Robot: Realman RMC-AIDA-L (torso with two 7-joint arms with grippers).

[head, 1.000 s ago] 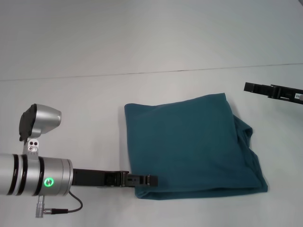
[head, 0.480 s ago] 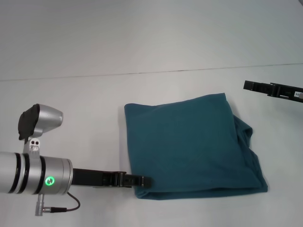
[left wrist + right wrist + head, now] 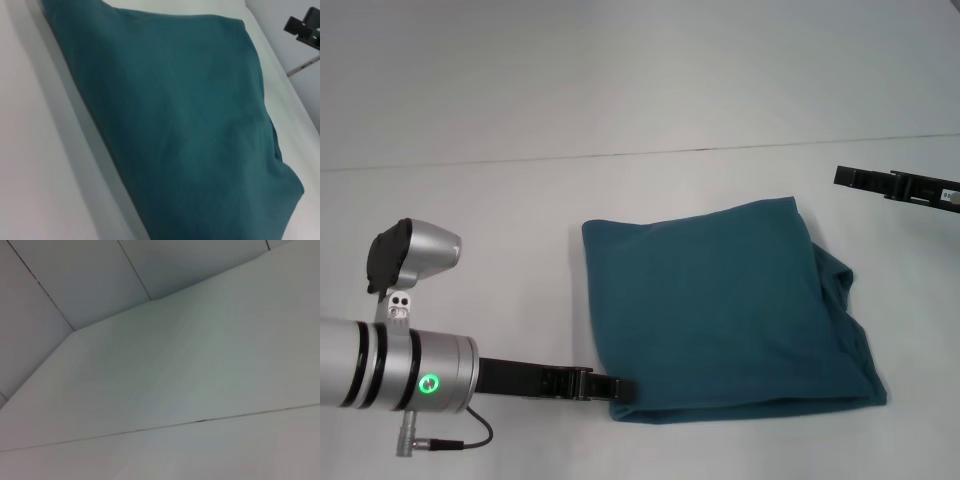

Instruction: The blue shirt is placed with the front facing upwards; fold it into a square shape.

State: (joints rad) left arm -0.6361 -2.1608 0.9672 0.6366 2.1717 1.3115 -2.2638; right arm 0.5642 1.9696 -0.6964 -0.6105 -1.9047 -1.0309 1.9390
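The blue shirt [image 3: 725,310] lies folded into a rough square on the white table, plain teal side up, with some cloth bunched along its right edge. It covers about half of the left wrist view [image 3: 190,125]. My left gripper [image 3: 623,386] lies low at the shirt's near left corner, its tip touching the edge of the cloth. My right gripper [image 3: 848,180] hangs above the table to the right of the shirt and apart from it; it also shows far off in the left wrist view [image 3: 304,28]. The right wrist view holds only table and wall.
The white table [image 3: 500,220] stretches bare to the left of and behind the shirt. A thin seam line [image 3: 650,153] crosses the surface behind it. My left arm's silver wrist [image 3: 410,370] takes up the near left corner.
My left gripper has dropped slightly at the shirt's near left corner and begun to close. The shirt and the right gripper have not moved.
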